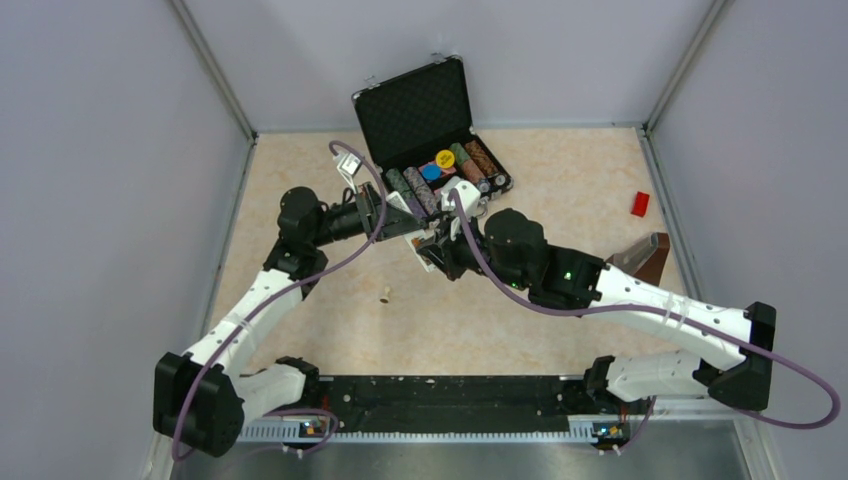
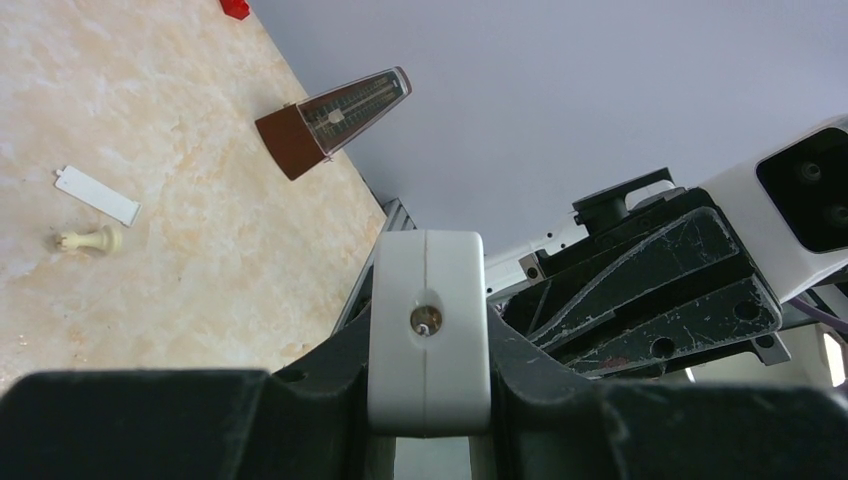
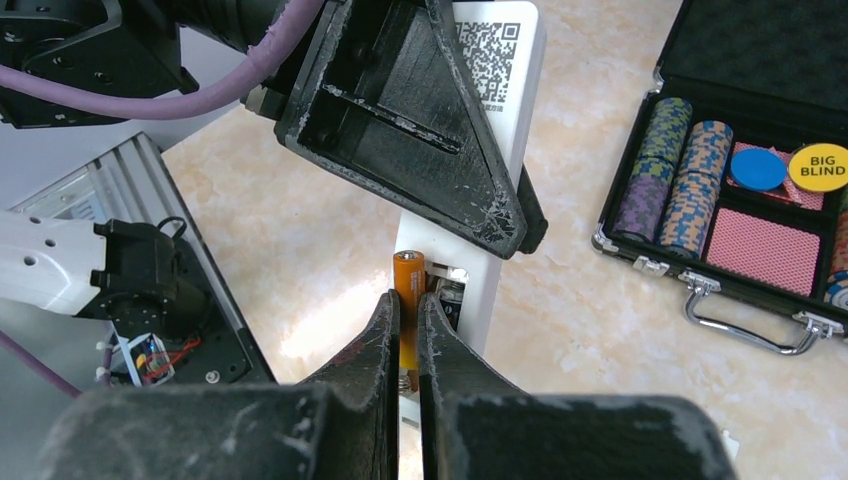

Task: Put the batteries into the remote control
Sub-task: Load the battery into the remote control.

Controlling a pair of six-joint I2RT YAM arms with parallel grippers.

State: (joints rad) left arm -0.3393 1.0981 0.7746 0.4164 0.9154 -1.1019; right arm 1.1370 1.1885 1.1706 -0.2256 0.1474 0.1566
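The left gripper clamps the white remote control above the tabletop, near the open chip case. The right gripper pinches the copper-orange battery, held lengthwise against the battery slot in the remote's face

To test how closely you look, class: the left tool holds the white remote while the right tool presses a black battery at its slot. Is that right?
Not quite. The battery pinched in the right tool is copper-orange, not black, as the right wrist view shows. The left tool does hold the white remote.
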